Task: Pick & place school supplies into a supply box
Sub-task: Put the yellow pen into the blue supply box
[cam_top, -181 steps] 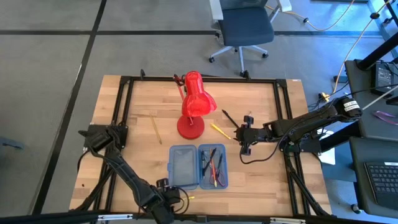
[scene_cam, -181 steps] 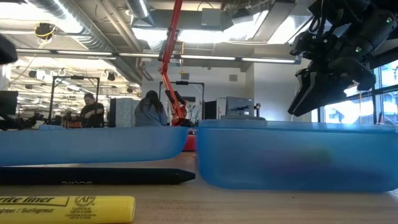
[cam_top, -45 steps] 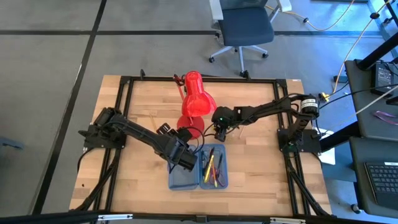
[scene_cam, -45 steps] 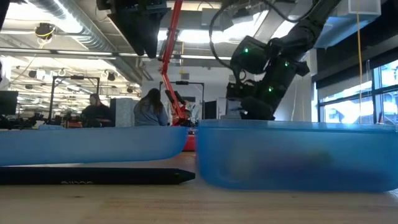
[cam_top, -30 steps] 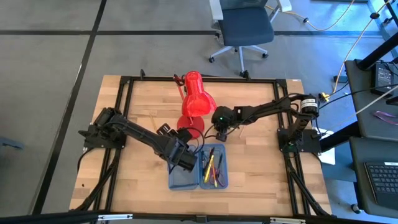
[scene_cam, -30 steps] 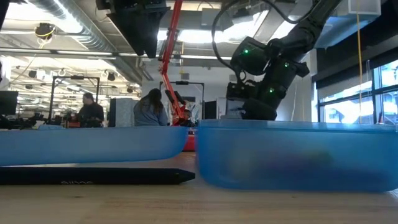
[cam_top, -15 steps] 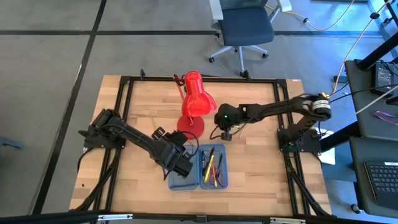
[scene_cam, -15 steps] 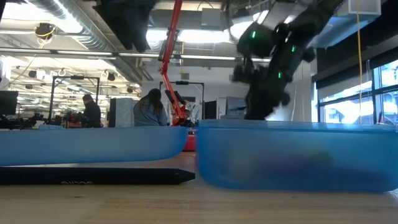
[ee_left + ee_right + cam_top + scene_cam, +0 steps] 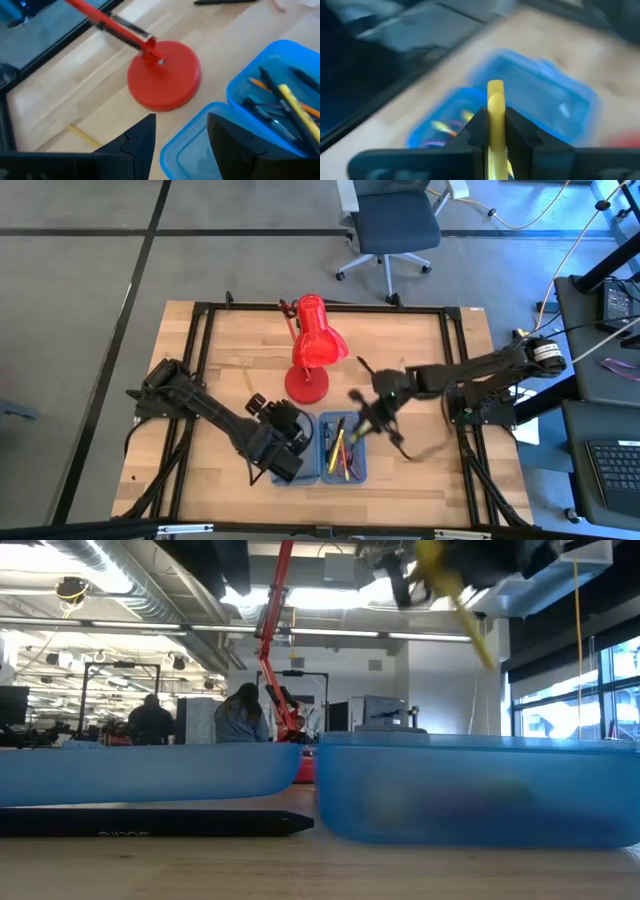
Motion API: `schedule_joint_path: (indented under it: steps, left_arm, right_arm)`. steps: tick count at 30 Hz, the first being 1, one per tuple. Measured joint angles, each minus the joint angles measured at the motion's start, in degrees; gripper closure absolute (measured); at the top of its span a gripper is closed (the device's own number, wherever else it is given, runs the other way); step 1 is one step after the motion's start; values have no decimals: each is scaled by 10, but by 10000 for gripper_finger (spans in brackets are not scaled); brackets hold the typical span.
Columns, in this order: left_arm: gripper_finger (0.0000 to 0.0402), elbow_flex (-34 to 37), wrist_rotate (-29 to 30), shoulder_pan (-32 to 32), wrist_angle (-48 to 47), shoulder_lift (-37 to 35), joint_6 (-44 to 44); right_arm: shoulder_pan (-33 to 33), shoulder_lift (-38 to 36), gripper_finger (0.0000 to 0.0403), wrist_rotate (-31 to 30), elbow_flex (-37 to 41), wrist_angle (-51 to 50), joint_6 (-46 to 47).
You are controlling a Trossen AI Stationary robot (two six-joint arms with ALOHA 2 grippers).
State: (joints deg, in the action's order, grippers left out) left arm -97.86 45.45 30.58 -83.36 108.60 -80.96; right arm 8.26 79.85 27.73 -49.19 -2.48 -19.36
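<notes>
blue plastic, the supply box [image 9: 322, 448] lies open near the front of the wooden bench [image 9: 420, 455], with pens [image 9: 341, 444] in its right half. the right gripper [image 9: 493, 131] is clenched on a yellow pencil [image 9: 495, 102] and hangs above the box's right half. the left gripper [image 9: 181, 136] is partly open with nothing in it, over the box's left half. a red lamp [image 9: 314, 350] stands just behind the box.

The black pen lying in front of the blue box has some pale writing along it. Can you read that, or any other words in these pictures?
Black pen, low view: a short pale imprint along its barrel, too blurred to read.
Supply box: no lettering visible.
Red desk lamp: no lettering visible.
Other views: no readable text.
</notes>
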Motion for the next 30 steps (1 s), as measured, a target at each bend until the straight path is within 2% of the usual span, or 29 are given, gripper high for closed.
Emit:
schedule_joint_path:
  steps: [3,9,11,16,21,30]
  left_arm:
    - [233,0,-1,8,10,0,11]
    - [233,0,-61,19,36,0,-4]
    - [233,0,-60,25,49,0,-22]
    - [233,0,-68,24,83,0,-12]
    - [233,0,-94,23,89,0,-9]
    - [233,0,-92,22,88,0,-7]
  right_arm:
    - [44,13,355,51,8,39,-86]
    - [97,67,354,50,8,109,-188]
    - [99,89,354,37,8,129,-190]
    - [92,141,354,-56,8,130,-188]
    - [88,181,354,-54,8,141,-187]
    - [87,225,350,-57,7,148,-204]
